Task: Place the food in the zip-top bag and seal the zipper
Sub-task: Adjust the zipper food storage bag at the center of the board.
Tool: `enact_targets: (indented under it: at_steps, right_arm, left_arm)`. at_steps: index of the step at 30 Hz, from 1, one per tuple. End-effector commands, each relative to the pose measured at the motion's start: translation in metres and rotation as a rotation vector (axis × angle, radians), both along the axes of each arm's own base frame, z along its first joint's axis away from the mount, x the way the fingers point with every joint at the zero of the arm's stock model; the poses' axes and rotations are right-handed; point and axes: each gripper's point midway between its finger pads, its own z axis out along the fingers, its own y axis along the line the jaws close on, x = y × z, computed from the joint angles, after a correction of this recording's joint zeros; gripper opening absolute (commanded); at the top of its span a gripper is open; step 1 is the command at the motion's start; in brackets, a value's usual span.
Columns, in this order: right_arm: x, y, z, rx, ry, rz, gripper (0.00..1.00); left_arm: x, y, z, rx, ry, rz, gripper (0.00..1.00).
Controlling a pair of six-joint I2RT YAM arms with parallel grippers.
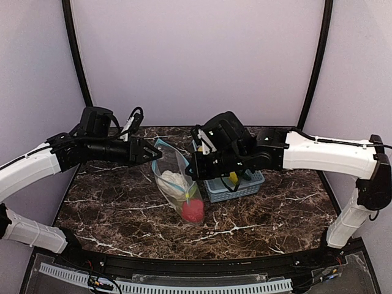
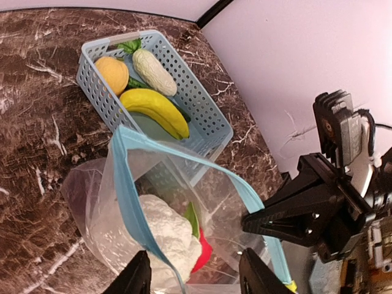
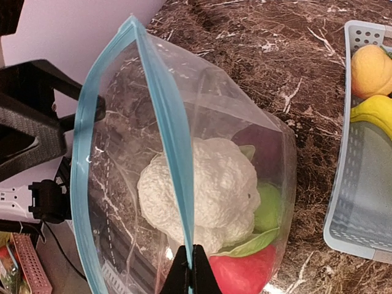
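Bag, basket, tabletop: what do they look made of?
Zip-top bag: thin clear plastic film, glossy; contents show through, it crinkles. Basket: light blue rigid-looking plastic, moulded lattice holes. Table: dark marble look with white veins; possibly a printed laminate.

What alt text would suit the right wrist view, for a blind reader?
The right gripper pinches the teal zipper of an open clear zip-top bag holding a white cauliflower, a green piece and a red apple. A blue basket stands to the right on the dark marble table.

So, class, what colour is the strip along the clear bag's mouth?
The zipper strip is teal-blue, shown best in the right wrist view.
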Motion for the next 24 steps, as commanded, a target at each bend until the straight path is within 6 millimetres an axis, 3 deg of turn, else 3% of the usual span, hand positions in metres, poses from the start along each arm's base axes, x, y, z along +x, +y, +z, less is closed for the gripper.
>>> enact_targets:
  at_steps: [1,8,13,19,24]
  right_arm:
    - [0.018,0.004,0.008,0.033,-0.040,-0.138,0.00]
    - [0.020,0.011,0.011,0.029,-0.059,-0.154,0.00]
    - [0.018,0.015,0.011,0.022,-0.064,-0.144,0.00]
    - [0.018,0.016,0.012,0.017,-0.074,-0.142,0.00]
    - [0.019,0.017,0.012,0.008,-0.079,-0.139,0.00]
  left_arm:
    - [-0.012,0.012,-0.003,-0.013,0.027,0.023,0.55]
    - [-0.028,0.029,-0.013,-0.009,0.074,0.072,0.74]
    - [-0.035,0.032,-0.030,-0.011,0.128,0.083,0.77]
    - [-0.038,0.031,-0.040,-0.039,0.160,0.086,0.66]
    - [-0.038,0.028,-0.039,-0.064,0.162,0.081,0.41]
